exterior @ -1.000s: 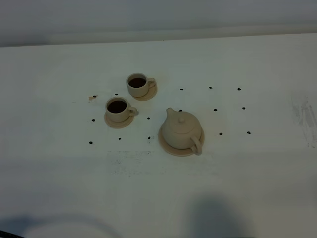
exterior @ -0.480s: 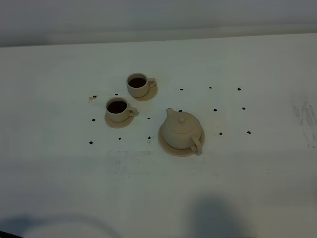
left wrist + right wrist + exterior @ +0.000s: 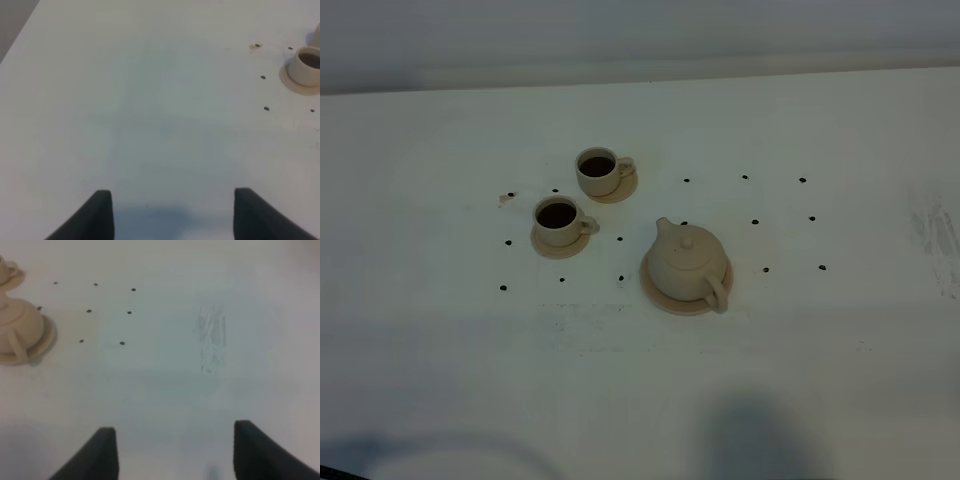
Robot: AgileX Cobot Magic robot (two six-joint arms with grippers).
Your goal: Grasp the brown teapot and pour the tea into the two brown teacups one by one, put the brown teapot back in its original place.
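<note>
The beige-tan teapot [image 3: 687, 262] stands upright on its round coaster [image 3: 660, 293] near the table's middle, spout toward the cups. Two small beige cups hold dark tea on their saucers: one further back [image 3: 598, 170], one nearer and left [image 3: 557, 221]. The grippers do not show in the high view. In the left wrist view the left gripper [image 3: 172, 212] is open and empty over bare table, with one cup [image 3: 305, 67] far off. In the right wrist view the right gripper [image 3: 172, 452] is open and empty, with the teapot [image 3: 17, 330] far off at the frame's edge.
The white table [image 3: 820, 350] carries small dark dots [image 3: 755, 221] around the tea set and a scuffed patch [image 3: 935, 235] near its right side. The table's back edge [image 3: 640, 82] meets a grey wall. Shadows lie along the near edge.
</note>
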